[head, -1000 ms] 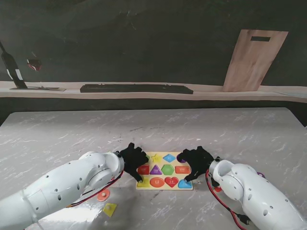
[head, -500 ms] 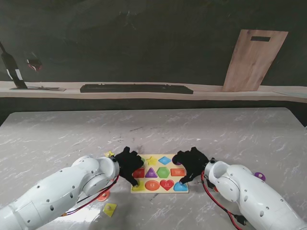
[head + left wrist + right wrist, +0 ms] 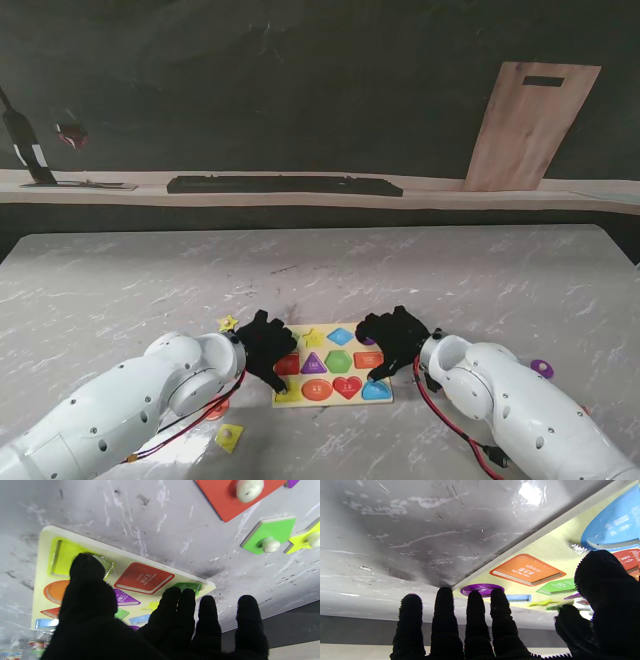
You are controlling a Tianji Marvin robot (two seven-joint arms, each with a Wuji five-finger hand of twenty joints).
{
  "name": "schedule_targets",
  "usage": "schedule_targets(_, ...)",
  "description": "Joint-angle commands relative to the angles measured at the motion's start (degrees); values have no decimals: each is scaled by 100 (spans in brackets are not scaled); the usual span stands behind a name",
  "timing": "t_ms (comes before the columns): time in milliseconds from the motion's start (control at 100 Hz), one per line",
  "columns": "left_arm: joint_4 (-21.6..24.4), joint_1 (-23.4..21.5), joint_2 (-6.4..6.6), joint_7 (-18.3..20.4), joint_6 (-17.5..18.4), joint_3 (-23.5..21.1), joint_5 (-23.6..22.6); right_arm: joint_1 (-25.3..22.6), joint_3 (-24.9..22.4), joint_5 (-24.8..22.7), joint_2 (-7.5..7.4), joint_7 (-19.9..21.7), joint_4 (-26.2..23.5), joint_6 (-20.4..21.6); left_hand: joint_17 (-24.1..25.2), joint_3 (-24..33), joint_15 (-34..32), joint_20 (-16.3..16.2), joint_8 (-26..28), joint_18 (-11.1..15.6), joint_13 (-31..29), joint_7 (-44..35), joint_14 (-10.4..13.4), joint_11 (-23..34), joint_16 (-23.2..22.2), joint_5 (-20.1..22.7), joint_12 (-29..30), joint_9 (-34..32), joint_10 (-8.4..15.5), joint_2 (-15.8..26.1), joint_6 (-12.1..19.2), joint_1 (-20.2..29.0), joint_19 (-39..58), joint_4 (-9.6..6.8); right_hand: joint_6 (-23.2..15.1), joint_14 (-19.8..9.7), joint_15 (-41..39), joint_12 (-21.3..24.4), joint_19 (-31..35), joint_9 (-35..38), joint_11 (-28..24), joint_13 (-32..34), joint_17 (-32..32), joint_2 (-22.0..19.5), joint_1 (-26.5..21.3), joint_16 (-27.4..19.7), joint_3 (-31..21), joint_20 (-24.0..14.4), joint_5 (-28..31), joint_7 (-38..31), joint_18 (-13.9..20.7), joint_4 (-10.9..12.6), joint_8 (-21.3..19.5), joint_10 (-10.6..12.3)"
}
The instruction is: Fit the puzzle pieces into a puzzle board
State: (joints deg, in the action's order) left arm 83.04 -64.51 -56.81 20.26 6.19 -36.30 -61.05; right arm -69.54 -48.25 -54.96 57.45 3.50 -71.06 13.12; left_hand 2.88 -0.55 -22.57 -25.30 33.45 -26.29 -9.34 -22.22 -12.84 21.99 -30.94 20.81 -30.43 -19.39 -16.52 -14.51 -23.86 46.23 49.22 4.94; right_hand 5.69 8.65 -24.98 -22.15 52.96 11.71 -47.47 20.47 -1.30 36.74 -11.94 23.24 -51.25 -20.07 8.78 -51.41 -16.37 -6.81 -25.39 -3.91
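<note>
Shifted toward robot's left: flat pale-yellow wooden puzzle board (image 3: 332, 363), stiff, light, slides readily; left hand (image 3: 266, 347) and right hand (image 3: 393, 340) spread flat at its ends, holding nothing; take by edges.

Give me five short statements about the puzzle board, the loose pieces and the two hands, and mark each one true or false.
1. The pale yellow wooden puzzle board lies flat on the grey marble table. True.
2. The left hand holds a puzzle piece in the air. False: it rests at the board's left edge, its fingers spread, holding nothing.
3. A small yellow star piece lies on the table to the left of the board. True.
4. The right hand is far from the board, by the table's far edge. False: it is at the board's right end.
5. The light wooden cutting board lies flat on the table. False: it leans upright against the dark back wall.
</note>
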Motion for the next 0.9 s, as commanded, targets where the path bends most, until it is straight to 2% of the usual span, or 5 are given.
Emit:
schedule_targets(0,-139,-168,57,89,16,99,30,-60,154,6,112,74,163,-33,32,-106,-33,31,637,935,-85,-2518,76,10,37,1041,46,-134,140,78,1253,84,17,-116,-829,-265,-149,41,97,-3,8,110,115,-57,-55,14,112,27,-74,626,-59,94,286,76)
schedule_targets(270,-116,-264,43,-34,9,-17,-69,78,319,171,168,-5,256,-204,24,-112,-39,15,526,929,-81,-2339,63,-6,43,1006,73,-125,127,106,1281,100,30,-111,-835,-262,-182,35,124,-17,-26,100,136,-108,-65,19,186,35,-70,604,-63,119,281,66)
schedule_targets(580,-154,-353,39,-110,-141,-154,-268,-223,20,-18,107,106,25,-100,39,-113,15,26,-412,910,-33,-1068,31,-176,90,956,286,17,111,168,1361,152,16,-121,-843,-258,-182,41,127,14,-28,110,145,-97,-65,10,192,52,61,565,-69,126,267,66)
schedule_targets(800,-157,-420,12,-286,-146,-245,-284,-363,-178,-154,97,55,-80,-72,39,-112,45,22,-555,894,4,-910,44,-216,106,972,353,55,100,204,1371,157,19,-121,-855,-262,-174,44,131,18,-21,112,141,-213,-21,4,219,60,38,584,-67,131,270,67)
schedule_targets(890,-188,-394,-18,-393,-142,-212,-133,-313,-144,-119,115,20,-44,-158,49,-115,52,24,-580,875,13,-897,38,-182,112,997,357,25,86,191,1369,164,17,-119,-878,-258,-174,51,138,-4,-3,88,146,-335,9,6,278,61,-12,601,-59,157,271,51)
